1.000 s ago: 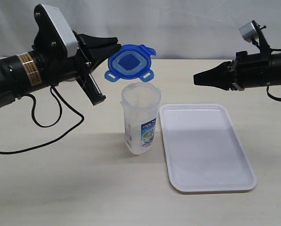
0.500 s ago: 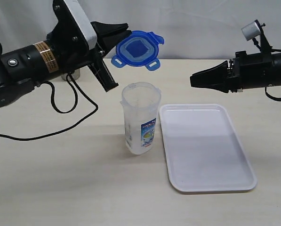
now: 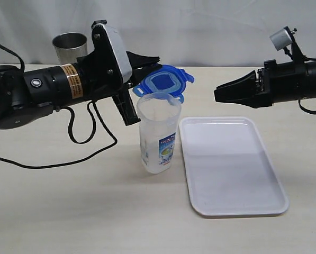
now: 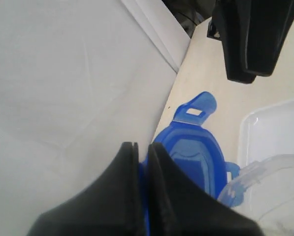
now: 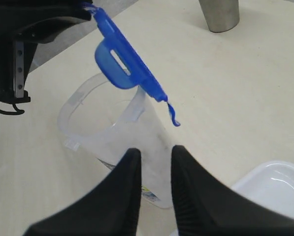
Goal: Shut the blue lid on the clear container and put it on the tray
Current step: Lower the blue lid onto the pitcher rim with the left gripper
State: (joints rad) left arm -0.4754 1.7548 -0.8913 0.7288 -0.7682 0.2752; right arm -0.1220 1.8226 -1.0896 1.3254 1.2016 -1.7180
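The blue lid (image 3: 166, 82) hangs tilted just over the open mouth of the clear container (image 3: 158, 138), which stands upright on the table left of the tray (image 3: 233, 168). My left gripper (image 3: 156, 62) is shut on the lid's edge; the wrist view shows both fingers pinching the blue lid (image 4: 198, 152) above the container's rim (image 4: 265, 172). Whether lid and rim touch I cannot tell. My right gripper (image 3: 217, 96) hovers open and empty to the right, above the tray's far end. Its wrist view looks past the right gripper (image 5: 155, 150) at the clear container (image 5: 112, 130) and the slanted blue lid (image 5: 129, 59).
A grey steel tumbler (image 3: 70, 47) stands at the back left behind the left arm, and the steel tumbler (image 5: 219, 14) also shows in the right wrist view. A black cable (image 3: 68, 153) loops over the table on the left. White cloth hangs behind.
My left arm has swung right and down, carrying the lid from high behind the container to just over its mouth, now lying flatter. The right gripper has barely moved.
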